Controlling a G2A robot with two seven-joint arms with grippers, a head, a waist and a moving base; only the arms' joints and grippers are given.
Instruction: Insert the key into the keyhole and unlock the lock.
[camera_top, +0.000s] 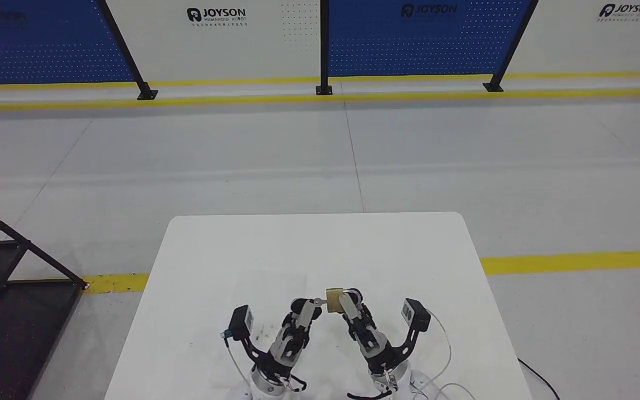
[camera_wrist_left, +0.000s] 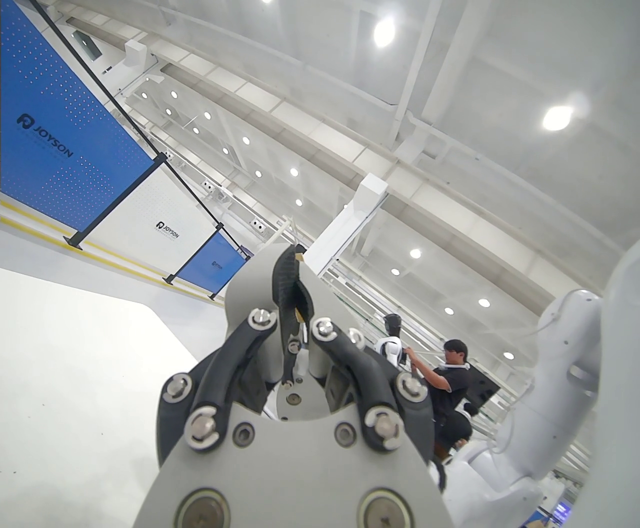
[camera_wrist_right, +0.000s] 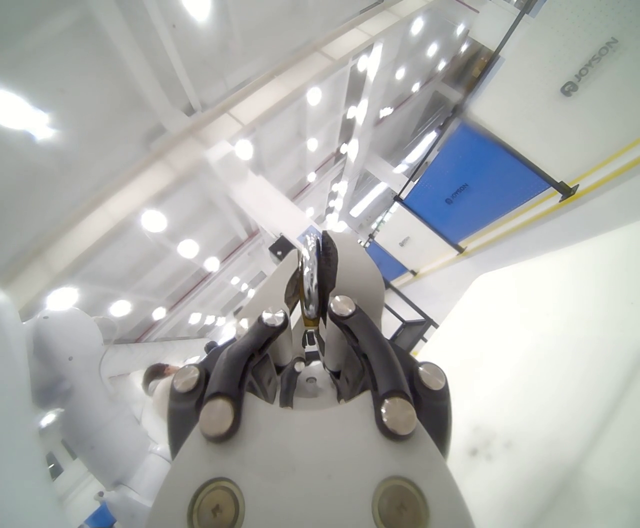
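1. Left tool (camera_top: 312, 307): over the near part of the white tabletop (camera_top: 300, 250). Its fingers are pressed together on a thin silver-grey piece, the key (camera_wrist_left: 298, 315), of which only a little shows at the fingertips.

2. Right tool (camera_top: 349, 298): just beside the left tool, over the same near part of the tabletop. It is clamped on the chrome shackle (camera_wrist_right: 310, 280).

3. Lock (camera_top: 334, 297): brass body, held off the tabletop between the 2 tool tips, with the left tool's tip right at its side. Whether the key sits in the keyhole cannot be told.

4. Tabletop: white, rounded corners, both arms at its near edge.

5. Surroundings: blue and white panels (camera_top: 60, 40) on black posts across the far floor, and yellow lines (camera_top: 560, 263) on the floor.
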